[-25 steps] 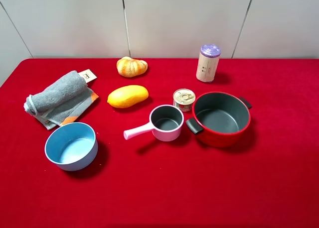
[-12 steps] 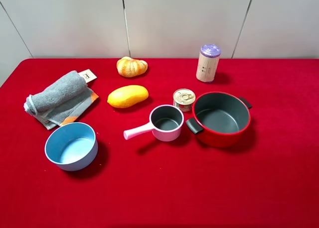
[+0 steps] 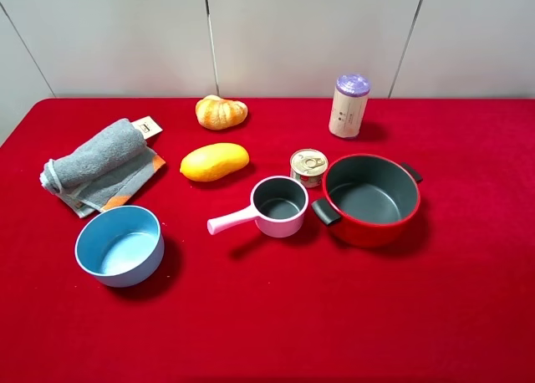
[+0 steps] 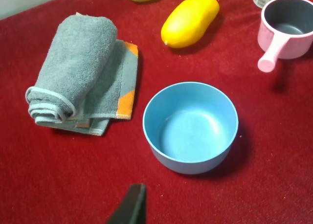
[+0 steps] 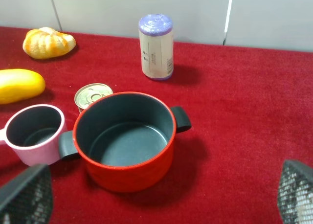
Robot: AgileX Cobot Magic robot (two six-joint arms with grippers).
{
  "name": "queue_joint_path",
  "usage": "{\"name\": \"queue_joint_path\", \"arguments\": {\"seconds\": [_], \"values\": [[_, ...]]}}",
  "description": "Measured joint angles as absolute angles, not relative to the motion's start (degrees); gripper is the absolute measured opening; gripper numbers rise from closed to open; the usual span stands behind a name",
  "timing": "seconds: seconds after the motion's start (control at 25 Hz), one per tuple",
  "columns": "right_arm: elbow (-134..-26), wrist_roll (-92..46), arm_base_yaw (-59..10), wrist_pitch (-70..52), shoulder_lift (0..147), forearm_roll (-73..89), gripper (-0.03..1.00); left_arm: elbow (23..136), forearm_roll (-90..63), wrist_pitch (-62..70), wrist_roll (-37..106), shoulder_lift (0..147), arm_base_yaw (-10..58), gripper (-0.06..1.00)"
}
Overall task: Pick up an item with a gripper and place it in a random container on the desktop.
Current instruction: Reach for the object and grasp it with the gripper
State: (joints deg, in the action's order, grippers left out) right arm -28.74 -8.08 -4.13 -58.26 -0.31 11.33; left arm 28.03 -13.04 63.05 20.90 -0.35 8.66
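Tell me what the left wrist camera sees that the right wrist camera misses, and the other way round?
Only the left wrist view shows the rolled grey towel and the light blue bowl, which is empty. Only the right wrist view shows the whole red pot and the purple-topped cylinder, standing upright near the wall. Both show the yellow mango, the pink saucepan, the bread roll and the tin can, though the left wrist view catches only the edges of the last two.
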Motion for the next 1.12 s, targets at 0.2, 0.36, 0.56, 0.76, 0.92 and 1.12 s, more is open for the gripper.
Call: {"name": "queue_joint_path", "arguments": {"seconds": [0.2,0.36,0.56,0.76,0.92,1.12], "values": [[-28.7,-8.1,-4.1,-58.3,-0.3,11.3,0.69,28.0,-13.0,63.1,20.9,-0.4,8.7,0.99],[-28.7,-8.1,-4.1,-58.3,-0.3,11.3,0.69,28.0,-13.0,63.1,20.9,-0.4,8.7,0.99],[-28.7,-8.1,-4.1,-58.3,-0.3,11.3,0.69,28.0,-13.0,63.1,20.9,-0.4,8.7,0.99],[-28.9,-6.6,-4.1,-57.6,0.4,11.3,0.69,28.0,-13.0,63.1,20.9,-0.4,8.7,0.99],[-30.1,-5.7,-4.1,-55.5,5.2,10.9,0.69,28.0,-13.0,63.1,20.9,-0.4,8.7,0.99],[-32.4,-6.5,-4.1,-51.1,13.4,10.8,0.69,28.0,-13.0,63.1,20.9,-0.4,8.7,0.99]]}}
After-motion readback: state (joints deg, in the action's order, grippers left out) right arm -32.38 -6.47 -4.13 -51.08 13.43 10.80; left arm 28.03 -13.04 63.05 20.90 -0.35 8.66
